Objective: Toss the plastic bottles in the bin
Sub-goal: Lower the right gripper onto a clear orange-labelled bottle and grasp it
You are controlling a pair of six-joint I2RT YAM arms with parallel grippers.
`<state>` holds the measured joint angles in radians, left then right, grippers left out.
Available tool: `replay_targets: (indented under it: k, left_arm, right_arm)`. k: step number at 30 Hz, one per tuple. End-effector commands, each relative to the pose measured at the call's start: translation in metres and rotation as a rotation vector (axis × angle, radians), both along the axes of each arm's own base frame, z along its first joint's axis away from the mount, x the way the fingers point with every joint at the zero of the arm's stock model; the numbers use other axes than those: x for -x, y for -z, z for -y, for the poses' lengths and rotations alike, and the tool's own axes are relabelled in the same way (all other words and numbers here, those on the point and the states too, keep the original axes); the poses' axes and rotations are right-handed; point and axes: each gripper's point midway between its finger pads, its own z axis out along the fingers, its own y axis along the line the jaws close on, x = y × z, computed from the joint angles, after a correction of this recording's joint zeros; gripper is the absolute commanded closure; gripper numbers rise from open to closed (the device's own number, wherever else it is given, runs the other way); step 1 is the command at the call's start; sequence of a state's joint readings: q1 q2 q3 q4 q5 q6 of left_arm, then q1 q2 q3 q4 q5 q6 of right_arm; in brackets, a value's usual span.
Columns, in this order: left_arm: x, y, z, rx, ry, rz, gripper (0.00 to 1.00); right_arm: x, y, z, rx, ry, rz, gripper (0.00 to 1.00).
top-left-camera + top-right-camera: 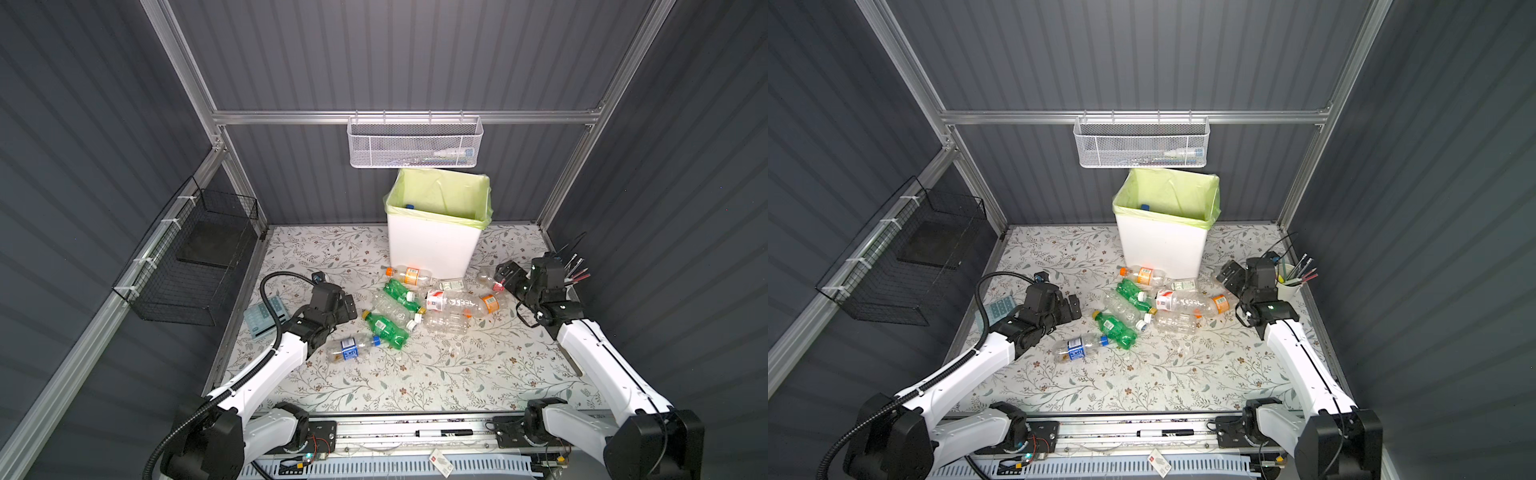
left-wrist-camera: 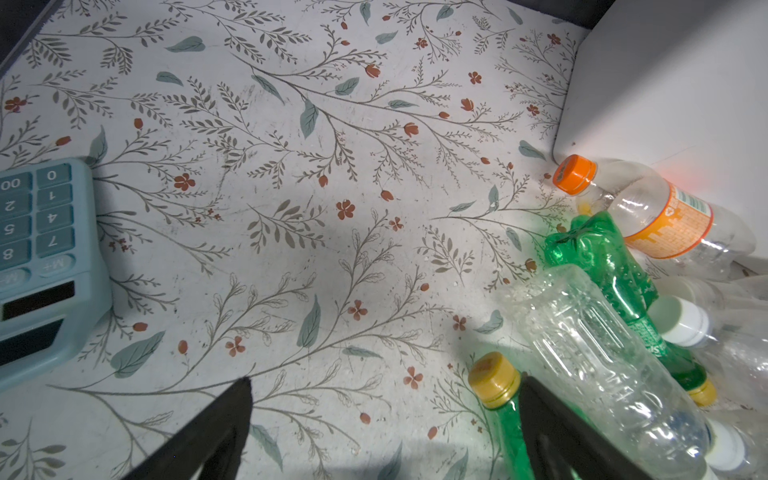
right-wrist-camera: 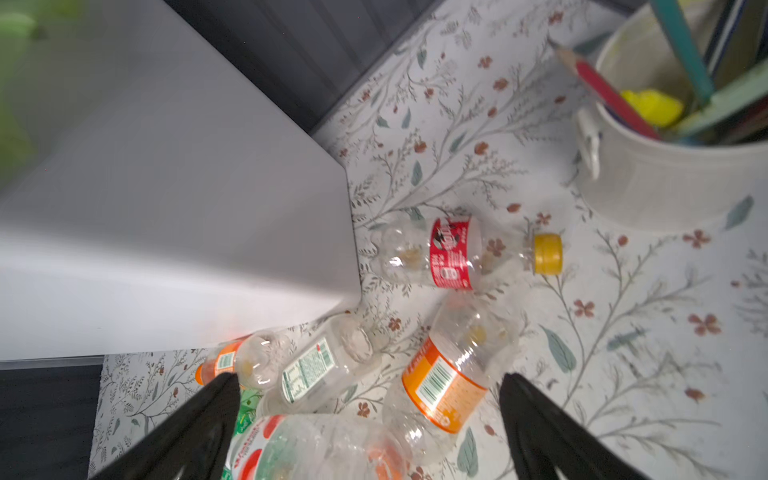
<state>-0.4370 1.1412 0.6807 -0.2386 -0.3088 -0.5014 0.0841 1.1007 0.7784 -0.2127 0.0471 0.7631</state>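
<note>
Plastic bottles (image 1: 453,303) lay in a heap on the flowery table (image 1: 415,382), at 6 o'clock from the white bin (image 1: 432,245). My left claw (image 1: 348,309) sat at 9 o'clock of the heap, my right claw (image 1: 505,276) at 3 o'clock. Both claws were wide apart and held nothing.

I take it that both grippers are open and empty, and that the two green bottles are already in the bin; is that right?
Not quite: the nearer green bottle and the farther green bottle are not in the bin; both top views show them lying on the table in front of it. The left gripper and right gripper are indeed open and empty.
</note>
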Motion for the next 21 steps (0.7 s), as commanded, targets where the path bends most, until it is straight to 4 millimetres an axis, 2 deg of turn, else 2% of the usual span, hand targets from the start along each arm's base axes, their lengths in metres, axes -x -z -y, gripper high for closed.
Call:
replay_targets:
  k: [1,4,7,10,14,21]
  left_arm:
    - [-0.001,-0.006,0.001,0.013,0.010,0.014,0.00]
    - [0.001,-0.004,0.001,0.012,0.010,0.009,0.00]
    - [0.003,-0.002,-0.001,0.009,0.009,0.006,0.00]
    - [0.003,-0.002,-0.001,0.013,0.005,0.008,0.00]
    - [0.003,-0.001,0.001,0.019,0.007,0.005,0.00]
    - [0.003,-0.004,-0.001,0.010,0.006,0.010,0.00]
  right_arm:
    - [0.004,0.021,-0.006,-0.117,0.023,-0.030,0.01]
    - [0.005,0.044,-0.016,-0.170,-0.004,-0.083,0.02]
    - [0.009,0.052,-0.025,-0.217,-0.027,-0.101,0.03]
    - [0.014,0.058,-0.025,-0.235,-0.015,-0.111,0.03]
    - [0.021,0.075,-0.019,-0.251,0.042,-0.139,0.02]
    - [0.007,0.094,-0.025,-0.275,0.026,-0.198,0.06]
